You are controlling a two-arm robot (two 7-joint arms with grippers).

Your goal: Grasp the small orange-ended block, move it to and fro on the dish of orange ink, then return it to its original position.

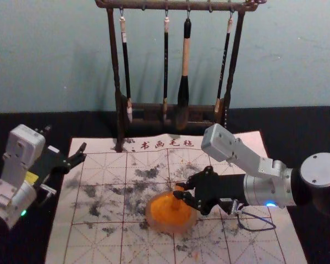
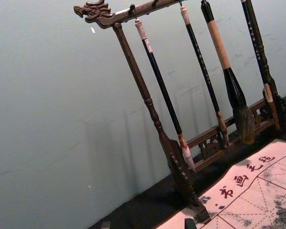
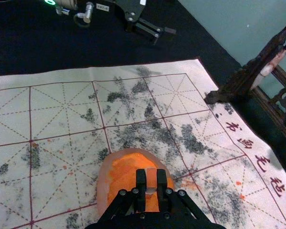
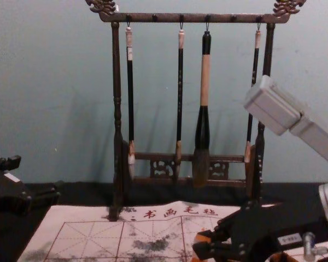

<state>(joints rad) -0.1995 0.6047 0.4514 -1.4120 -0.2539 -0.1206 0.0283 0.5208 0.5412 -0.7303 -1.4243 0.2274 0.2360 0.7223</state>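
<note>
My right gripper (image 1: 180, 190) is over the dish of orange ink (image 1: 149, 219), shut on the small block (image 1: 178, 188). In the right wrist view the block (image 3: 151, 179) is pinched between the two fingers of the right gripper (image 3: 151, 185), above the ink inside the pale dish (image 3: 103, 185). From the chest, the orange block (image 4: 201, 238) shows at the tips of the right gripper (image 4: 205, 244). Whether its lower end touches the ink, I cannot tell. My left gripper (image 1: 67, 171) is parked open off the mat's left side; in its wrist view the left gripper (image 2: 148, 224) has its tips apart.
A dark wooden rack (image 1: 114, 60) with several hanging brushes (image 1: 185, 60) stands behind the dish, at the back of the mat. The gridded, ink-stained writing mat (image 1: 99, 225) lies under the dish, on a black-covered table (image 1: 297, 129).
</note>
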